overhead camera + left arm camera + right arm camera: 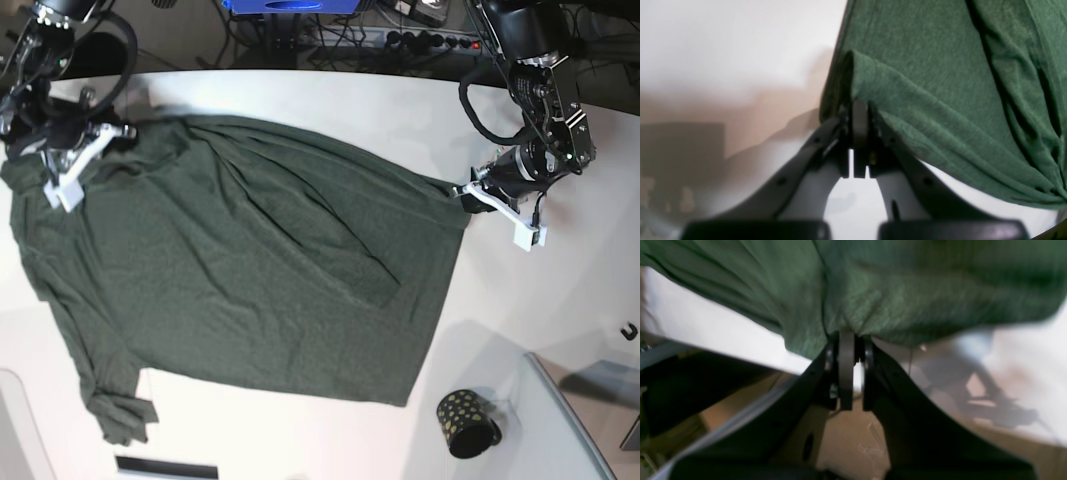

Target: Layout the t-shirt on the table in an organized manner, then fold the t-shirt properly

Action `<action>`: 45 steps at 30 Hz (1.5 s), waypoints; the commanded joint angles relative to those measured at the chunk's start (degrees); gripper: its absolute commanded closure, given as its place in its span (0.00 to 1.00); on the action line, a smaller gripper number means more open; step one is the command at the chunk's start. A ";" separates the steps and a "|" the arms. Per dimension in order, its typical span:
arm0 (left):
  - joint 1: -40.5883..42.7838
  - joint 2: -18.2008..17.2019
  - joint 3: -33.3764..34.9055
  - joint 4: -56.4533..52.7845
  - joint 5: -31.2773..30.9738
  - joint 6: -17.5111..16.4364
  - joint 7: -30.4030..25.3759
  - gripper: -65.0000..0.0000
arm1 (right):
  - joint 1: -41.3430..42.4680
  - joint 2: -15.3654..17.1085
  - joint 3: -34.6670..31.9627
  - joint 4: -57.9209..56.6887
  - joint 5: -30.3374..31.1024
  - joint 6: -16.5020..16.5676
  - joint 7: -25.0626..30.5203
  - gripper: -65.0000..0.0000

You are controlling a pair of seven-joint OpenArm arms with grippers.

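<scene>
One t-shirt (250, 270) is lying spread over the white table (330, 100), dark green and creased, with folds running diagonally across its upper half. It is covering most of the table's left and middle in the base view, one sleeve bunching at the table's near-left part.

The left gripper (462, 193) is clenching the shirt's far-right corner; in its wrist view the jaws are standing pressed together with a fold of green cloth (940, 100) pinched at their tips (858, 110), the rest of the fabric draping away to the right over the table. The right gripper (118, 132) is sitting at the shirt's far-left corner, near the table's far edge. Its wrist view is blurred, yet the jaws are showing nearly together with cloth (873, 300) gathered at their tips (848, 340), so it is grasping the shirt too.

No writing or label is showing on the shirt. One small black cup (467, 424) with gold dots is lying on its side near the table's near-right part, well apart from the shirt's hem. Two grippers are in view, one at each far corner of the shirt.
</scene>
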 commanded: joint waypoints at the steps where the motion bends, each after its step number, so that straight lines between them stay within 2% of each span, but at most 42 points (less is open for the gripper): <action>1: -0.63 -0.66 -0.15 1.85 -0.69 -0.45 -0.85 1.00 | 1.28 0.60 0.07 0.99 0.98 -1.22 -0.18 0.96; 5: 0.60 -0.48 -0.15 4.84 -0.69 -0.45 -0.85 1.00 | 6.82 0.95 -0.37 -0.77 0.98 -5.09 -0.44 0.96; 9: 0.86 -0.40 -0.15 5.89 -0.69 -0.45 -0.85 1.00 | 13.06 4.21 -6.26 -9.47 0.89 -5.36 0.79 0.96; 16: 1.48 -0.31 -0.15 5.80 -0.69 -0.45 -0.85 1.00 | 20.00 9.83 -12.76 -24.95 0.89 -5.44 13.71 0.94; 18: 1.57 -0.31 -0.15 5.80 -0.69 -0.45 -0.85 1.00 | 21.85 11.68 -14.26 -28.29 0.98 -5.44 14.50 0.84; 20: 1.65 -0.22 -0.15 5.89 -0.69 -0.45 -0.85 1.00 | 22.11 12.91 -14.17 -28.99 1.24 -5.36 13.45 0.68; 21: 1.65 -0.22 -0.15 5.98 -0.69 -0.45 -0.85 1.00 | 21.50 13.35 -12.76 -27.94 1.33 -5.18 12.66 0.58; 23: 1.74 -0.22 -0.15 5.98 -0.69 -0.45 -0.85 1.00 | 17.63 13.09 -5.64 -22.40 1.33 -5.18 12.22 0.47; 25: 1.74 -0.22 -0.15 5.98 -0.69 -0.45 -0.85 1.00 | 12.71 11.33 4.29 -16.42 1.42 -5.36 12.13 0.48; 28: 2.01 -0.31 -0.23 5.98 -0.69 -0.45 -0.85 1.00 | 7.17 3.85 22.23 -9.74 0.89 -5.44 12.30 0.49; 30: 2.53 -0.31 -0.23 6.16 -0.78 -0.45 -0.85 1.00 | 4.35 0.87 29.08 -7.80 0.89 -5.44 12.66 0.48; 34: 2.62 -0.31 -0.23 6.42 -0.78 -0.45 -0.85 1.00 | 1.36 -0.72 28.56 -10.18 0.89 -5.09 19.25 0.45; 37: 3.06 -0.40 -0.23 7.12 -0.78 -0.45 -0.85 1.00 | 1.36 -0.54 27.15 -14.31 0.98 -5.09 24.17 0.31; 39: 3.33 -0.57 -0.23 7.47 -0.78 -0.45 -0.93 1.00 | 1.72 -0.45 27.33 -16.07 1.07 -5.09 26.81 0.26; 45: 3.24 -0.48 -0.23 7.47 -0.78 -0.45 -1.02 1.00 | 4.97 0.95 27.50 -23.54 1.07 -5.09 31.29 0.29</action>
